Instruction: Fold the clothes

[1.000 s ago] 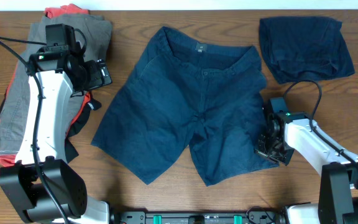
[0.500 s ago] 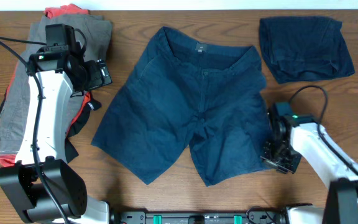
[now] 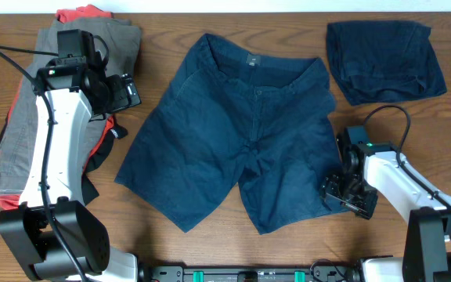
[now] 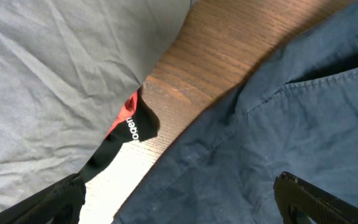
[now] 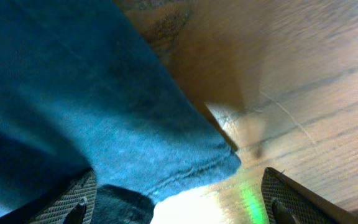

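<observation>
my right pincer (image 3: 344,190) sits low on the table (image 3: 171,251), jaws spread wide and nothing clamped. the hem corner (image 5: 219,158) of the navy shorts (image 3: 233,133) lies between my fingertips, so i judge that i am lined up to take that leg. my left pincer (image 3: 129,92) hangs wide open and empty, with the shorts' other edge on one side of it and the grey garment (image 3: 22,133) of the unfolded heap on the other. as for progress, only one folded navy garment (image 3: 384,61) lies done, well beyond my right pincer. the shorts are spread flat with no fold made yet, and the heap of grey, red-orange cloth (image 3: 81,13) and black waits after them, so most of the work is left. near my left pincer a black strip (image 4: 132,130) carries white rounded letters, but i can't make a sure word of them. the small label (image 3: 250,59) inside the shorts' waistband is too tiny to read.
</observation>
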